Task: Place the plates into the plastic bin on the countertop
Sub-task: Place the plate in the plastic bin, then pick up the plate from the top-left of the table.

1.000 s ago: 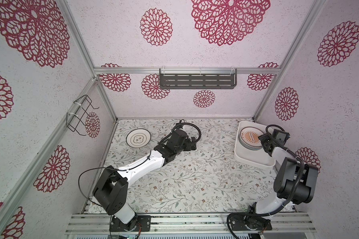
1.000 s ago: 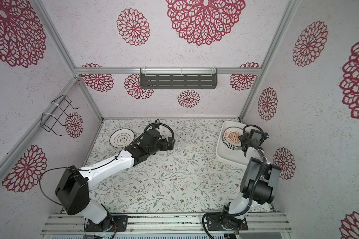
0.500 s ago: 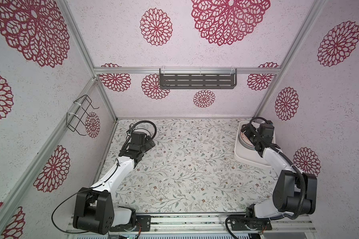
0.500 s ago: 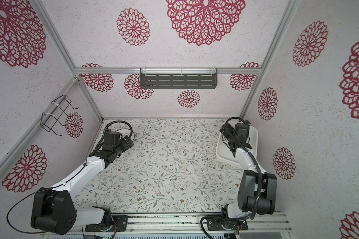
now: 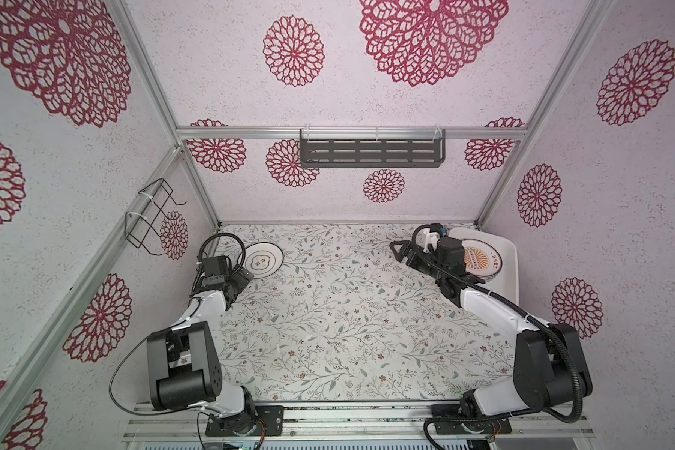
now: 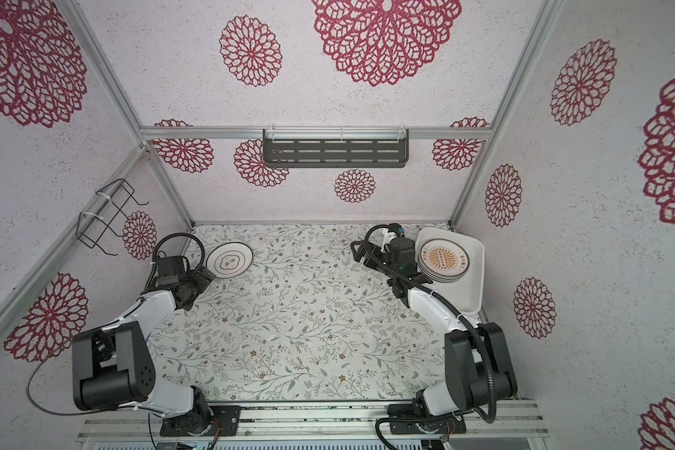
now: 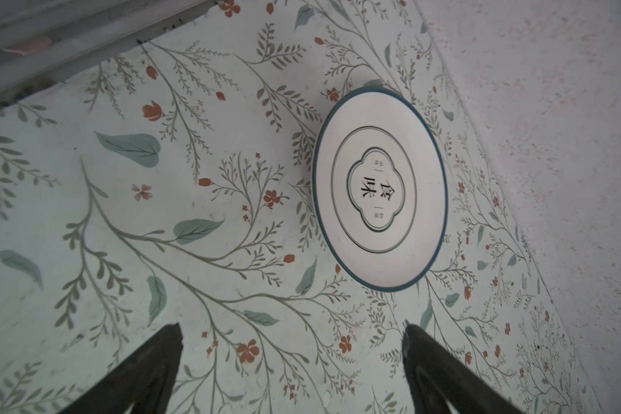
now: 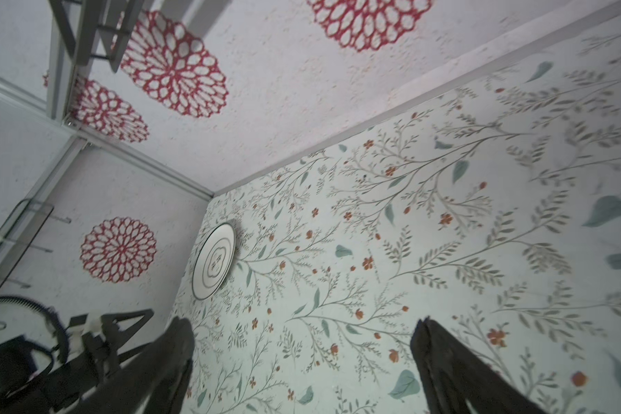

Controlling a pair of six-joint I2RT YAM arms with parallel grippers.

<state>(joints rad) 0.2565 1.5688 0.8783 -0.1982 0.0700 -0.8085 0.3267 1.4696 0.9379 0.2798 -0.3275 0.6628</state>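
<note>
One round white dark-ringed plate (image 7: 379,188) lies flat near the pale wall (image 7: 552,107). The left gripper (image 7: 291,329) and right gripper (image 8: 305,322) gape wide and empty. The left one may shove the plate wallward instead of hooking its rim.

Looks like a robot lab booth dressed up as a kitchen: bare aluminium frame (image 5: 250,133), wallpapered panels (image 5: 219,78), printed vine countertop (image 5: 328,311), zip-tied slotted shelf (image 5: 371,154) and wire rack (image 5: 151,218), robot arms (image 5: 495,311) bolted to a rail (image 5: 367,419).
</note>
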